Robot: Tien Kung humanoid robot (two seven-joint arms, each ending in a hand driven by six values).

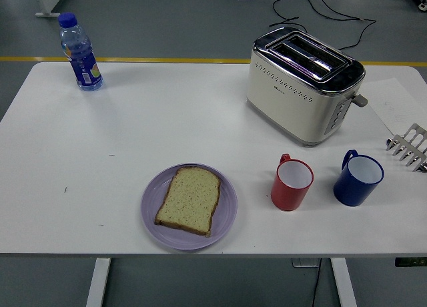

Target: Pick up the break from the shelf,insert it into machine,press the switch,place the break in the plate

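Note:
A slice of bread [189, 200] lies flat on a lilac plate [227, 219] near the table's front edge. The cream and chrome toaster [301, 85] stands at the back right, its two slots showing nothing inside and its side lever [360, 100] pointing right. A metal toast rack [410, 147] pokes in at the right edge, cut off by the frame. Neither of my hands appears in the head view.
A red mug [292, 183] and a blue mug [357, 179] stand in front of the toaster. A water bottle with a blue cap [80, 53] is at the back left corner. A sheet of paper [400, 103] lies at the far right.

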